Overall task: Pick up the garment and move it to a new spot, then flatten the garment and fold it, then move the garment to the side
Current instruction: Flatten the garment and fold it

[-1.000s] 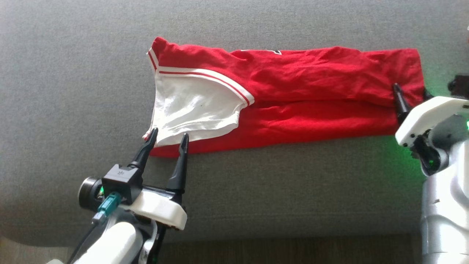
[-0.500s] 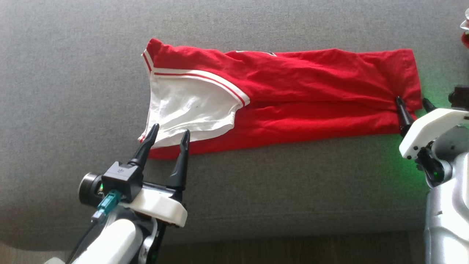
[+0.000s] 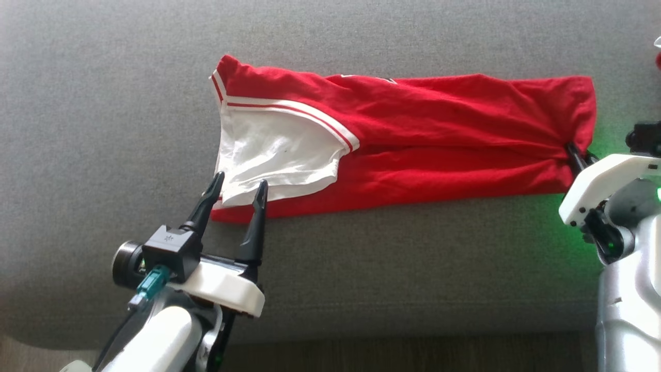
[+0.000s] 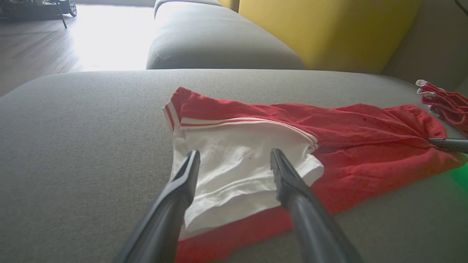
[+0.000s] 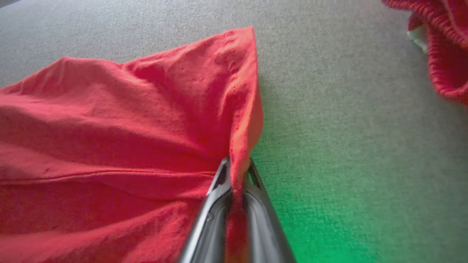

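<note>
The garment [image 3: 413,134] is a red shirt with a white sleeve and red-white trim, folded into a long strip across the grey sofa seat [image 3: 103,103]. My left gripper [image 3: 237,187] stands open, its two fingers straddling the near corner of the white sleeve [image 4: 234,168], with the tips hovering above the cloth. At the strip's right end my right gripper [image 3: 578,153] is shut on the garment's red edge [image 5: 237,175], and the cloth bunches up between the fingers.
Another red knitted item [image 5: 446,47] lies on the seat beyond the right end, also seen as a red bundle [image 4: 442,102]. A yellow cushion [image 4: 329,33] leans at the back. Wooden floor [image 3: 413,356] runs below the seat's front edge.
My right gripper has closed on the garment's right edge, pinching the cloth. The left gripper stays open over the white sleeve corner. The head camera has shifted slightly.
</note>
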Controlling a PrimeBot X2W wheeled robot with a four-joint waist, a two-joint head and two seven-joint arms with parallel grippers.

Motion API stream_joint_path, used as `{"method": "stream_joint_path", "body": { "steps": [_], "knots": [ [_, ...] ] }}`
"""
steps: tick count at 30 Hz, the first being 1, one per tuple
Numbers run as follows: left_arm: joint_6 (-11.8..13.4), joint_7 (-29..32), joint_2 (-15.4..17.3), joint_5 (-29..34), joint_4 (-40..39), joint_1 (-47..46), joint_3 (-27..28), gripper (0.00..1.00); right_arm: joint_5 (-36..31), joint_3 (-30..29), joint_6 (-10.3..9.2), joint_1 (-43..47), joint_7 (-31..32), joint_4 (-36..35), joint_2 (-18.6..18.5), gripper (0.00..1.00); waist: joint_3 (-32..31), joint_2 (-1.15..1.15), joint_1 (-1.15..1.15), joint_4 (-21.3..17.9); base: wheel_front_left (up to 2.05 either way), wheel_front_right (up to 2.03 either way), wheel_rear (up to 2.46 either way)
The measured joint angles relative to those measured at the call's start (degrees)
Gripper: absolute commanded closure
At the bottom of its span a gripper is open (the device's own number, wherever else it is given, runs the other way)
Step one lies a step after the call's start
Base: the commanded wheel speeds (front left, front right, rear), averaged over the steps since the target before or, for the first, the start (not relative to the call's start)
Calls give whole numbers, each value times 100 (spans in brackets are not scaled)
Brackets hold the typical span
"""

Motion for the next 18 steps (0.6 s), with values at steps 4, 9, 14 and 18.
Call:
{"method": "stream_joint_path", "body": {
  "steps": [4, 9, 14, 18],
  "knots": [
    [0, 0, -49, 1, 32, 18, 35, 0, -348, -81, 0, 31, 11, -157, 45, 100, -82, 0, 0, -12, 0, 0, 0],
    [-1, 0, -65, 52, 31, 77, 166, 0, -621, -158, -1, 71, 305, -786, -127, 100, -165, 0, 0, -159, 0, 0, 0],
    [-43, 0, -67, 53, 16, 77, 167, 0, -545, -33, -2, 70, 651, -1343, -420, 100, -233, 0, 0, -272, 0, 0, 0],
    [-44, 0, -66, 59, 16, 81, 167, 0, -352, 120, -2, 68, 812, -1663, -469, 100, -287, 0, 0, -305, 0, 0, 0]
  ]
}}
